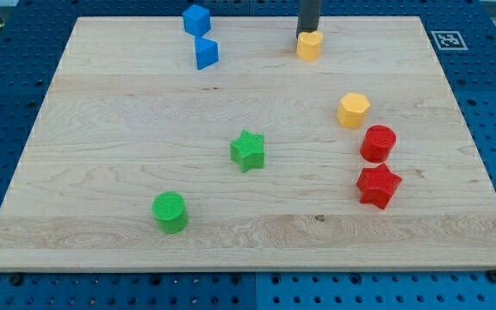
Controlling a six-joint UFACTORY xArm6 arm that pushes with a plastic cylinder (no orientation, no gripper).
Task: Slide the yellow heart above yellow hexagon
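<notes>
The yellow heart (pixel 309 46) lies near the view's top edge of the wooden board, right of centre. My tip (pixel 306 34) stands just above the heart in the view, touching or nearly touching its top edge. The yellow hexagon (pixel 353 110) lies lower and to the right of the heart, with a clear gap between them.
A blue cube-like block (pixel 196 19) and a blue wedge-like block (pixel 206 53) sit at the view's top, left of centre. A red cylinder (pixel 378 143) and a red star (pixel 378 186) lie below the hexagon. A green star (pixel 248 151) and a green cylinder (pixel 170 212) lie lower left. The board (pixel 102 129) is bordered by a blue perforated table.
</notes>
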